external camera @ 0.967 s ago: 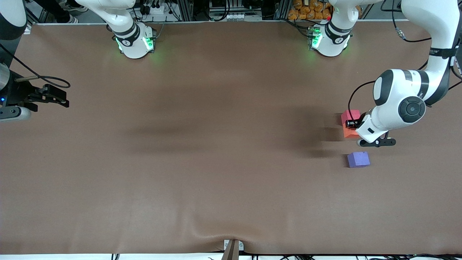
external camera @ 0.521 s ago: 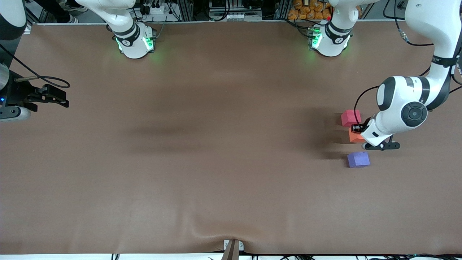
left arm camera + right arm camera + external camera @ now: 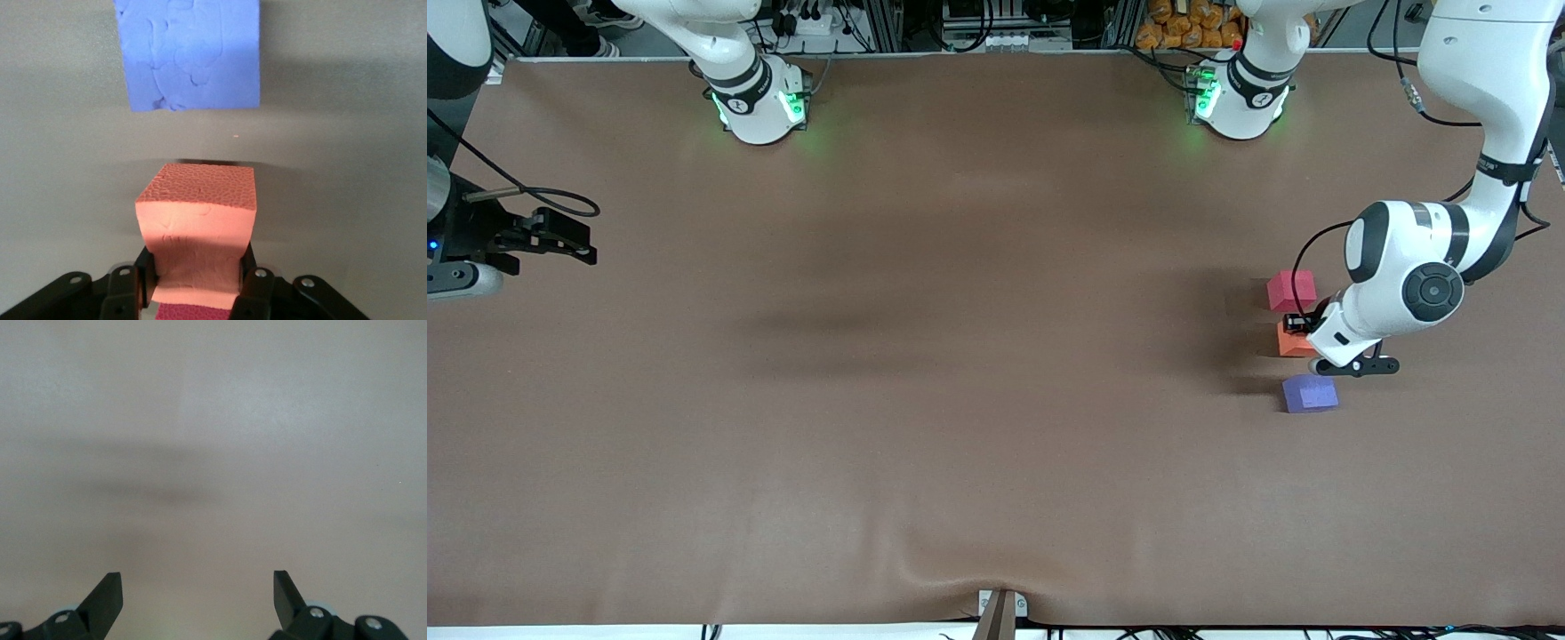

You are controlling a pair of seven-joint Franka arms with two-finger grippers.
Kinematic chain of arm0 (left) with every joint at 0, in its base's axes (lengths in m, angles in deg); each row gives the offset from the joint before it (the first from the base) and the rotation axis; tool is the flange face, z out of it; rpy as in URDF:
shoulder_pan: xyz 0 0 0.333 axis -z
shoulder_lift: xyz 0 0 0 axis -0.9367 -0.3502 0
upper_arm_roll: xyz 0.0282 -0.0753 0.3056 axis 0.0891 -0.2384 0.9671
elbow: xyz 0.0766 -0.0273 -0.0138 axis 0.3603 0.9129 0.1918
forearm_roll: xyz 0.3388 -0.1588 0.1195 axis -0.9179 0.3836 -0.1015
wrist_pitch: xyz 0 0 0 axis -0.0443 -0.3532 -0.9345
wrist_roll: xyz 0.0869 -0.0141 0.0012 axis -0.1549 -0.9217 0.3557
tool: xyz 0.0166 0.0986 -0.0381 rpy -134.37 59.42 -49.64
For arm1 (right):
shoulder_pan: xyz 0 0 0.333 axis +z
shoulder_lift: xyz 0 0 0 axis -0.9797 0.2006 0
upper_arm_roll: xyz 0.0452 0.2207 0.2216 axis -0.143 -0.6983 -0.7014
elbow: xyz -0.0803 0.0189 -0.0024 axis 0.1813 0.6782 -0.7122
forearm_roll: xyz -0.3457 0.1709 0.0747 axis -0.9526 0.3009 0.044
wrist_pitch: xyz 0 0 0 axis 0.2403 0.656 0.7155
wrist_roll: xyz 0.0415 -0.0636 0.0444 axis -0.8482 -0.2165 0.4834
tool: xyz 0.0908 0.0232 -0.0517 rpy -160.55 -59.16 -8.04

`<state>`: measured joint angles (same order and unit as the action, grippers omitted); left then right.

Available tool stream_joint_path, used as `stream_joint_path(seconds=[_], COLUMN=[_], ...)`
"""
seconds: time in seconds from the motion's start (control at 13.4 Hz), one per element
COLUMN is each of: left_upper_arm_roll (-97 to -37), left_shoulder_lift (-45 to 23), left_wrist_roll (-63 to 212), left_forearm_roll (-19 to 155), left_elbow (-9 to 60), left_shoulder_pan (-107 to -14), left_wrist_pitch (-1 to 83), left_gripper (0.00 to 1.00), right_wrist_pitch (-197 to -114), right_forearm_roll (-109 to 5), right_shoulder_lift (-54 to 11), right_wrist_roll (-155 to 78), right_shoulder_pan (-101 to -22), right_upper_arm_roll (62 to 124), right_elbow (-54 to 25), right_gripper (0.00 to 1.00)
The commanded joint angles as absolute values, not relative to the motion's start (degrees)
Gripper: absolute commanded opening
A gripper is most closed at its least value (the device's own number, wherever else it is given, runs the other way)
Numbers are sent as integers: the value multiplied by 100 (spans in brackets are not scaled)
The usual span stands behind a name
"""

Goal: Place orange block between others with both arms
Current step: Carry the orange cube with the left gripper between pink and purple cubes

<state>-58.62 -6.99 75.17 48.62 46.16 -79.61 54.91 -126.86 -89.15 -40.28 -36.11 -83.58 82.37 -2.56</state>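
Orange block (image 3: 1291,340) half-hidden by left gripper (image 3: 1303,324)

A brown table (image 3: 925,373) carries three small cubes close to its edge at the left arm's end. They form a short row running toward the front camera: the pinkish-red cube (image 3: 1291,291) farthest from it, the orange block (image 3: 1291,340) in the middle, the blue-purple cube (image 3: 1309,393) nearest. Small gaps separate them. The cloth puckers at the middle of the table's camera-side edge.
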Motion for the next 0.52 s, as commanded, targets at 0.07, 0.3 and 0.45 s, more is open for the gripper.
stream_joint_path(seconds=[0.07,0.3,0.45], left_upper_arm_roll=[-5894,-5894,-5885], left_shoulder_lift=[-784,-837,-907], left_wrist_roll=[7630,7630,7630], left_forearm_roll=[4722,4722,4722], left_elbow=[4589,4589,4581], left_shoulder_pan=[-8014,-8014,-8014], left_wrist_pitch=[5598,5651,5739], left_gripper=[1,3,8], right_wrist_pitch=[-12630,-12587,-12560], right_forearm_roll=[-8862,-8862,-8862], right_shoulder_lift=[-4019,-4080,-4168], right_wrist_roll=[-3531,-3522,-3531], right_shoulder_pan=[-8519,-8616,-8695], right_upper_arm_roll=[8164,8173,8173], right_elbow=[-206,-206,-206], right_gripper=[100,100,100])
